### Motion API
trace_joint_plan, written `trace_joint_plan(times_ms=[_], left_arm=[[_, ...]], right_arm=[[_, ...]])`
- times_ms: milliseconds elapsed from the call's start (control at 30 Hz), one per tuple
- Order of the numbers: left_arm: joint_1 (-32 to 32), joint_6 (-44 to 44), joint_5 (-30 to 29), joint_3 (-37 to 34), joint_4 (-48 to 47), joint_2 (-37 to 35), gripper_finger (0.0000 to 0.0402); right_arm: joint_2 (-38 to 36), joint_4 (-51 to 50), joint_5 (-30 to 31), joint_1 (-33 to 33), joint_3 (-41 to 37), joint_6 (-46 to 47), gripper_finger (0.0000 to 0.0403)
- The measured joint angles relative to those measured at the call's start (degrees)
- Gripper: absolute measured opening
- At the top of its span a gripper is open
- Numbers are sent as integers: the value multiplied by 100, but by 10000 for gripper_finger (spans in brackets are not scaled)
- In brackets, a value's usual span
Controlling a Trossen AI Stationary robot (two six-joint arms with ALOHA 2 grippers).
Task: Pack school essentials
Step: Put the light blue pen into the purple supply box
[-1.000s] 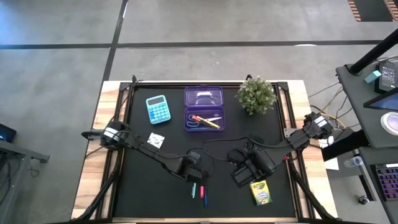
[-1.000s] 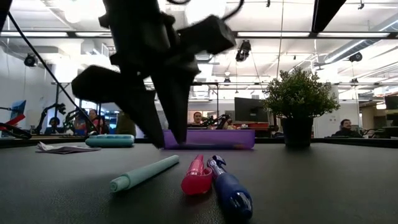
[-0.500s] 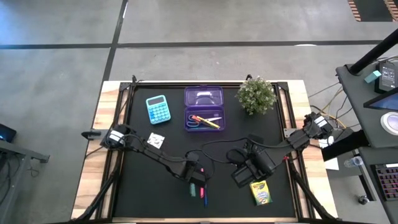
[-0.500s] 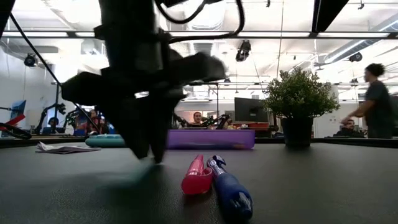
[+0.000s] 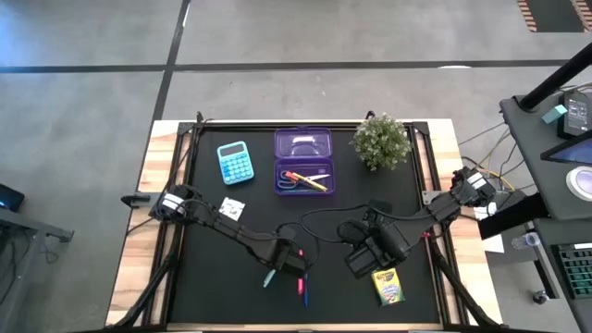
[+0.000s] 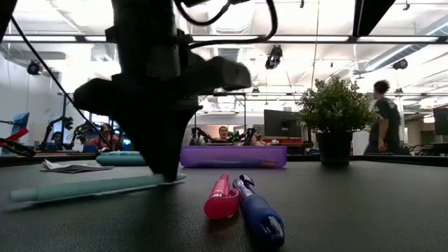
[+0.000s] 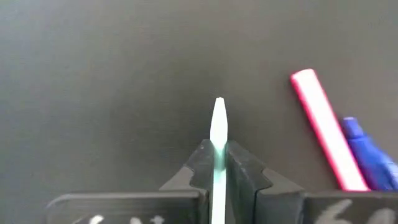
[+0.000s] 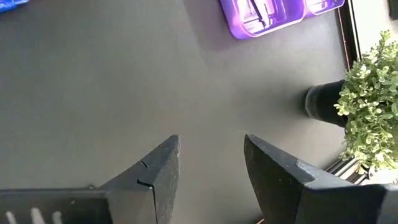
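The teal pen point(image 7: 218, 134) is lying clamped between the fingers of the left end effector point(image 7: 217, 163) low over the black worktop point(image 5: 213, 277), just beside the pink pen point(image 7: 321, 135) and blue pen point(image 7: 367, 152), while the right end effector point(image 8: 211, 163) is waiting with fingers apart; no writing is reading legibly.

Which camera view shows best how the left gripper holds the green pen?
The left wrist view: both fingers of the left gripper are shut on the green pen, its tip pointing forward. The low view shows the pen in side view under the dark gripper. The high view shows it only small. The right wrist view misses it.
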Motion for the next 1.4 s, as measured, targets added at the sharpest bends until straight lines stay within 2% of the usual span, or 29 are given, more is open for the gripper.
trace_joint_plan(times_ms=[167, 467, 800, 1067, 1200, 1400], left_arm=[[93, 373, -96, 191, 92, -221, 5], [567, 1387, -908, 145, 248, -853, 4], [1938, 4216, -1093, 138, 618, -1223, 4], [2976, 6713, -577, 99, 1801, -1176, 4], [3317, 7673, -304, 17, 2357, -1173, 4], [3497, 8660, -231, -296, 2682, -1170, 4]], right_arm=[[-7, -3, -1, 0, 0, -46, 169], [-128, -9, -12, -2, 0, -134, 169], [-726, -8, 95, -2, 0, 605, 169], [-1039, -6, 472, -4, 0, 1459, 169], [-1062, -3, 765, -4, 0, 1793, 169], [-1049, -1, 1048, -15, -6, 2411, 169]])
